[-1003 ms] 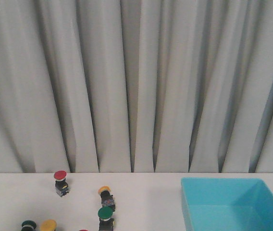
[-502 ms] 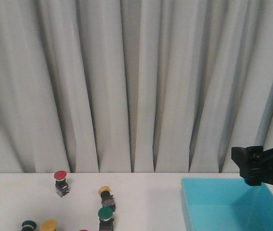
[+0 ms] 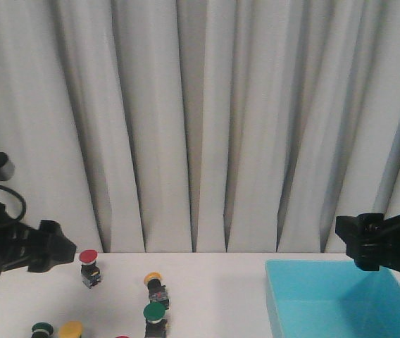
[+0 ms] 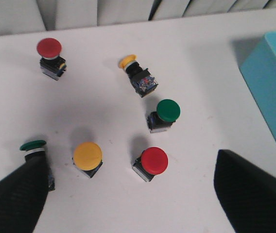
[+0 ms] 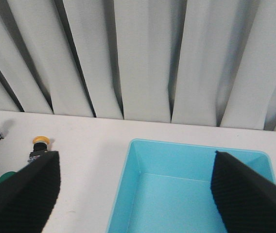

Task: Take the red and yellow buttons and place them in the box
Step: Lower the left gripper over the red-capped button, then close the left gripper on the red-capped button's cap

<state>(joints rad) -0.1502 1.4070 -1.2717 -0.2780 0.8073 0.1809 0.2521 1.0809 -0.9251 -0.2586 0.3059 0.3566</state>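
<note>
Left gripper [image 4: 128, 194] open, empty, above buttons; approach step. Next: descend on red button [image 4: 151, 162], close, carry to box [image 3: 341, 299].

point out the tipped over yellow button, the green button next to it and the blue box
tipped over yellow button [image 4: 128, 61], left wrist view, on its yellow cap
green button [image 4: 168, 109], left wrist view, on the top of its green cap
blue box [image 5: 191, 160], right wrist view, on its far inner wall

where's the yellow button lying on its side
In the front view the tipped yellow button lies left of centre on the table, between the upright red button and the green button.
</note>
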